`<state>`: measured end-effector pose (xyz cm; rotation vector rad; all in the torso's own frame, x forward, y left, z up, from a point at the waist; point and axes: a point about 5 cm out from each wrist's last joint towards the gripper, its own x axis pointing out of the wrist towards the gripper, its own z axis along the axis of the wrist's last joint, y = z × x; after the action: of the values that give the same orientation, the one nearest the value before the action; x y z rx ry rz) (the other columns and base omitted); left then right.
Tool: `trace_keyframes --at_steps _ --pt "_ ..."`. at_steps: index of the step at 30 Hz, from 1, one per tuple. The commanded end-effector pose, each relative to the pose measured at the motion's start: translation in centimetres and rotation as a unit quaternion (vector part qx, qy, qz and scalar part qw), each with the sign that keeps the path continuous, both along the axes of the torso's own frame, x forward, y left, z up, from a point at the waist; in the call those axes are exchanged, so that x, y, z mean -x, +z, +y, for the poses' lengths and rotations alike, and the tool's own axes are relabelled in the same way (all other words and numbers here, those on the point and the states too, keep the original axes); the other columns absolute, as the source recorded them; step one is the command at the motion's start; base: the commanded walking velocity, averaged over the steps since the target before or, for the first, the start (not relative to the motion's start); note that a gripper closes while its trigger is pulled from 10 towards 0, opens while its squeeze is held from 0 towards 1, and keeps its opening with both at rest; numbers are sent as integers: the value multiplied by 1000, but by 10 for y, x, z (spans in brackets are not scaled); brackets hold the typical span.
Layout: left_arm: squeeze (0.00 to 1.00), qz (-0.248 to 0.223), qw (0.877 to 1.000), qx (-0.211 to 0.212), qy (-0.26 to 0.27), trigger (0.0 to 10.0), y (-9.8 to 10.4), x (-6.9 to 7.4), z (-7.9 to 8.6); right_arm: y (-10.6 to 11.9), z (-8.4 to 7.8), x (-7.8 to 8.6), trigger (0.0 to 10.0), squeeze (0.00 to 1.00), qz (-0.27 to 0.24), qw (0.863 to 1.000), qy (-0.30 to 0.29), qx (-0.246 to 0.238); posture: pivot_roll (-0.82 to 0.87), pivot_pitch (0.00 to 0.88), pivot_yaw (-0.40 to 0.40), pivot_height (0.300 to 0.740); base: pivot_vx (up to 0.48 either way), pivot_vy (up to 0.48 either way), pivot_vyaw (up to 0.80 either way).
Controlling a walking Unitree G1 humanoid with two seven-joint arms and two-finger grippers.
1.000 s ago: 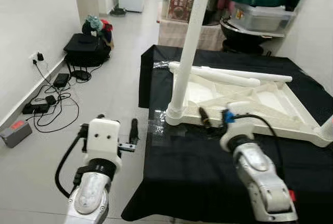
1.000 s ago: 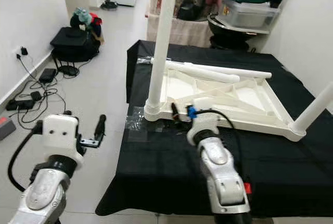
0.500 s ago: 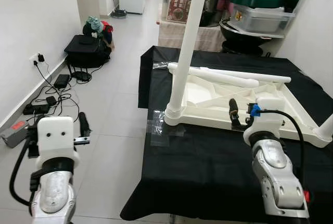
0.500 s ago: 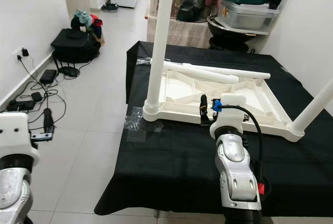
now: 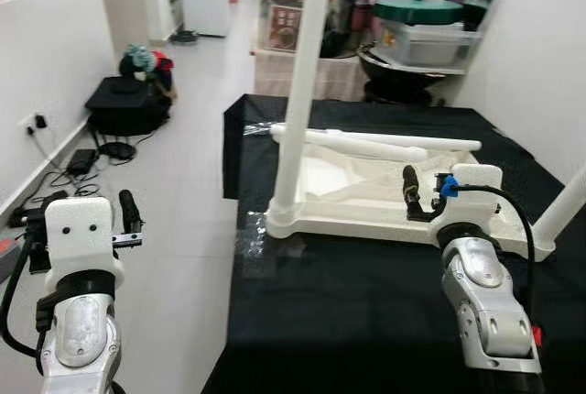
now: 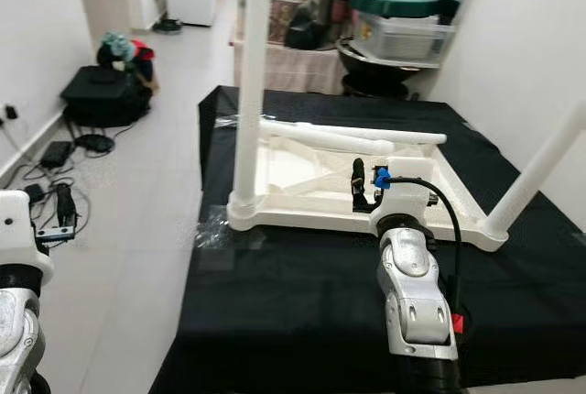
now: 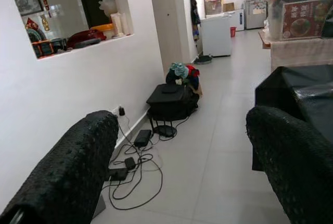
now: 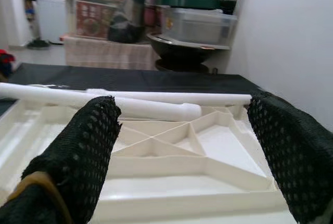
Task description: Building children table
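The white children's table top point(image 5: 366, 194) lies upside down on a black cloth point(image 5: 348, 293). One white leg point(image 5: 298, 92) stands upright in its near left corner, and another leg point(image 5: 568, 206) rises at the near right corner. Two loose legs point(image 5: 366, 144) lie across the far side of the top. My right gripper point(image 5: 417, 194) hovers at the top's near rim, open, with the ribbed underside point(image 8: 171, 146) between its fingers point(image 8: 88, 151). My left gripper point(image 5: 128, 215) is held open over the floor, left of the cloth, with nothing in it.
Storage boxes and a lidded pot point(image 5: 417, 23) stand behind the cloth. A black bag point(image 5: 128, 101) and cables point(image 5: 64, 174) lie on the tiled floor by the left wall. A white wall point(image 5: 540, 55) runs close along the right.
The right gripper moved right along the top's near rim, away from the upright leg. The left arm swung left, away from the cloth edge. The camera has shifted.
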<state>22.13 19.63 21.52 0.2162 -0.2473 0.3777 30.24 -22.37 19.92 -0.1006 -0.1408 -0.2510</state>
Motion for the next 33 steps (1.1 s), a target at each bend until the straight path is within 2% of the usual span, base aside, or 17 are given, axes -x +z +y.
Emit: trace_keyframes --at_steps 1,5,14,18,21,22,23,25,26,28,30,33 --pt "0 3 1000 -9 14 10000 1 2 5 -2 8 -3 10000 0 2 1000 13 -4 57 63 -102 740 364 0 0" --pt "0 1 1000 -10 14 10000 2 2 5 -3 8 -4 10000 0 3 1000 12 -3 57 64 -101 740 352 0 0" --pt "0 2 1000 -4 7 10000 2 1 4 -1 5 -3 10000 0 -2 1000 -8 -1 63 70 -101 740 0 0 0" --pt "0 2 1000 -3 -2 10000 3 1 2 1 -7 -3 10000 0 -2 999 -46 -2 68 75 -106 740 0 0 0" --pt "0 3 1000 2 -7 10000 2 1 0 -3 -10 -9 10000 0 25 999 -39 -8 69 79 -107 740 0 0 0" --pt "0 8 999 11 -29 10000 0 1 -5 -7 -14 -15 10000 0 48 998 -25 -11 70 80 -106 740 0 0 0" --pt "0 8 999 11 -29 10000 0 1 -5 -7 -14 -15 10000 0 48 998 -25 -11 70 80 -106 740 0 0 0" --pt "0 32 994 32 -98 10000 -9 0 -22 -7 -22 -25 10000 0 67 998 -2 -20 71 83 -105 740 0 0 0" --pt "0 32 994 32 -98 10000 -9 0 -22 -7 -22 -25 10000 0 67 998 -2 -20 71 83 -105 740 0 0 0" --pt "0 51 986 45 -150 10000 -15 1 -35 -4 -33 -31 10000 0 75 997 -5 7 72 85 -107 740 0 0 0" --pt "0 54 985 47 -159 10000 -17 1 -38 -3 -36 -32 10000 0 77 997 -8 16 72 85 -107 740 0 0 0" --pt "0 65 965 62 -247 10000 -19 7 -64 7 -66 -36 10000 0 73 995 -59 31 66 95 -109 740 0 0 0"
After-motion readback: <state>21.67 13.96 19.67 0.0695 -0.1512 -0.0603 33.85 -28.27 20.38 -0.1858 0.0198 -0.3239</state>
